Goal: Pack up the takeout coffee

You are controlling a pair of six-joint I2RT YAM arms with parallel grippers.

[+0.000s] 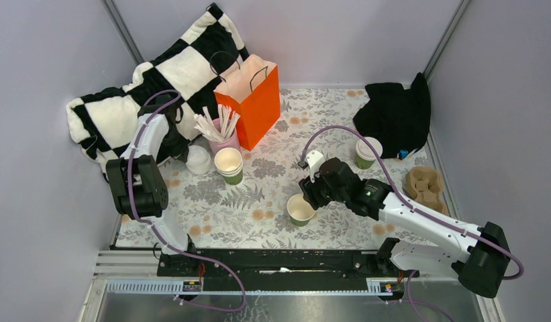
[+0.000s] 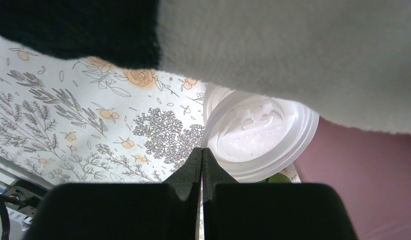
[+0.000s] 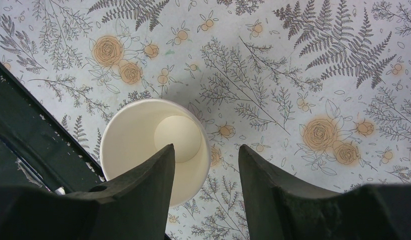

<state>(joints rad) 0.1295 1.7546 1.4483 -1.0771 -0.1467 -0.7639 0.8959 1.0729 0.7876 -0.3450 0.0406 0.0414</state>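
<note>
we see a fuzzy cloth blanket (image 2: 293, 50), a smooth, faintly shiny plastic lid (image 2: 263, 137), a matt paper cup (image 3: 130, 142), and a rough pulp tray (image 1: 425, 186).

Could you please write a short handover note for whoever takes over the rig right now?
Left gripper: shut on the rim of the white lid, lifting it beside the blanket.
Right gripper: open over the rim of the lidless green cup, not clamped.
The lidded cup stands by the black cloth; the cardboard carrier holds no cup.
Done: one cup lidded.
Left: lid the second cup, then pack both.
</note>
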